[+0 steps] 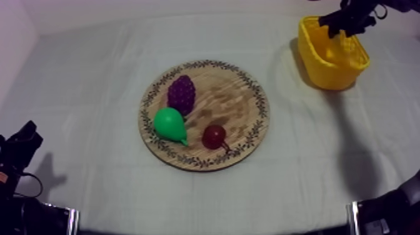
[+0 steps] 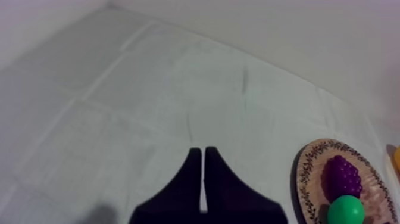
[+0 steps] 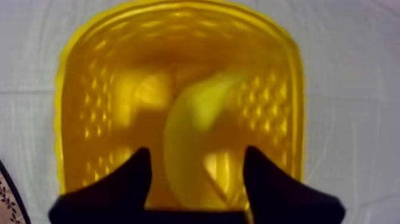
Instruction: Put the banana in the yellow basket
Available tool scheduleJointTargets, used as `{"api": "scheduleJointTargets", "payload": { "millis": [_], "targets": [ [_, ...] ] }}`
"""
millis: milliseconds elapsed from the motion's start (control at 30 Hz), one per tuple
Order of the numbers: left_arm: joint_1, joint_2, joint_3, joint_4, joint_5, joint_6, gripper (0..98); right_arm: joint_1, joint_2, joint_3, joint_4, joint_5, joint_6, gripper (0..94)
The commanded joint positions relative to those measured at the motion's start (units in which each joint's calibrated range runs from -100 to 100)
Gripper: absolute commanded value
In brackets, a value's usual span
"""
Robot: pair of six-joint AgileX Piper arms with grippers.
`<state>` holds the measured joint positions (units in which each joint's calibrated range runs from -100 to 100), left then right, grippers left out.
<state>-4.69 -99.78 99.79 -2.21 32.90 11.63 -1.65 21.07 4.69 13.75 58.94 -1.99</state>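
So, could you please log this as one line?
right gripper open over yellow basket | banana inside | left gripper shut

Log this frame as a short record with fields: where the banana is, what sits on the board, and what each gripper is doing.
banana: lying inside the yellow basket, off the wooden board
basket: upright, at the table's far right
board: holds the bunch of grapes, pear and small red fruit
right gripper: over the basket, fingers apart, banana below them, apparently not gripped
left gripper: fingers together, over the cloth beside the board
task state: banana appears delivered
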Motion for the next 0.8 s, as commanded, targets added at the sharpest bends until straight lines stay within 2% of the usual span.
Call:
{"api": "scheduleJointTargets", "payload": {
  "millis": [0, 100, 200, 333, 433, 533, 600, 700, 767],
  "targets": [
    [0.0, 0.0, 0.0, 0.03, 0.0, 0.0, 0.1, 0.1, -0.8, 0.5, 0.3, -1.4, -0.2, 57.3],
    [0.0, 0.0, 0.0, 0.03, 0.0, 0.0, 0.1, 0.4, -3.5, 4.2, 0.5, -7.2, -0.1, 53.7],
    [0.0, 0.0, 0.0, 0.03, 0.0, 0.0, 0.1, 1.1, -9.1, 13.4, 2.4, -19.6, -2.0, 39.9],
    [0.0, 0.0, 0.0, 0.03, 0.0, 0.0, 0.1, 2.5, -19.5, 28.3, 6.1, -36.0, -6.9, 19.7],
    [0.0, 0.0, 0.0, 0.03, 0.0, 0.0, 0.1, 2.6, -27.7, 36.9, 4.6, -42.7, -6.6, 10.5],
    [0.0, 0.0, 0.0, 0.03, 0.0, 0.0, 0.1, 2.4, -35.9, 44.3, -1.6, -47.2, -2.1, 5.9],
    [0.0, 0.0, 0.0, 0.03, 0.0, 0.0, 0.1, 1.8, -41.3, 49.2, -8.2, -49.7, 3.6, 4.0],
    [0.0, 0.0, 0.0, 0.03, 0.0, 0.0, 0.1, 0.3, -49.6, 57.6, -18.9, -53.6, 14.3, 2.0],
    [0.0, 0.0, 0.0, 0.03, 0.0, 0.0, 0.1, -0.7, -55.2, 63.1, -23.3, -55.0, 19.2, 1.3]
  ]
}}
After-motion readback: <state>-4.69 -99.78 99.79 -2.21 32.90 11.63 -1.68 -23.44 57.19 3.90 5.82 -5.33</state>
